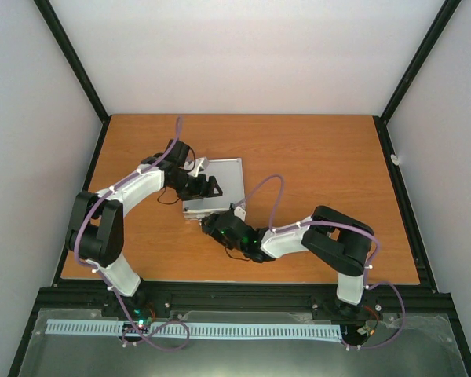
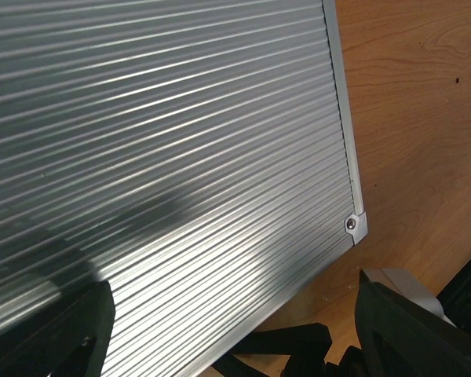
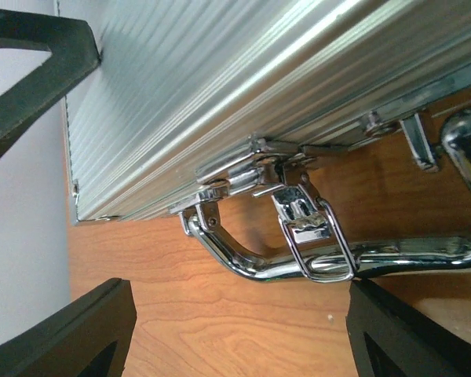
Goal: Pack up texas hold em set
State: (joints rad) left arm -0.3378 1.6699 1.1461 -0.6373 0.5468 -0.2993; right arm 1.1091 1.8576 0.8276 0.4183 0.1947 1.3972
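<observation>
The left gripper (image 1: 208,187) reaches in from 9 o'clock and hovers over the ribbed lid, jaws spread and holding nothing; the silver case (image 1: 224,174) lies closed on the wooden table (image 1: 314,157), just toward 11 o'clock of centre; the right gripper (image 1: 212,225) sits at the case's 6 o'clock edge, jaws wide and empty, facing the chrome latch (image 3: 312,232) and handle (image 3: 251,263).

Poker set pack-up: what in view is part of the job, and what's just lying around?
Job:
- silver case, lid shut
- its latch and handle
- left hand over the lid, open
- right hand at the latch side, open

Not the job:
- wooden table
- white slotted strip by the arm bases
</observation>
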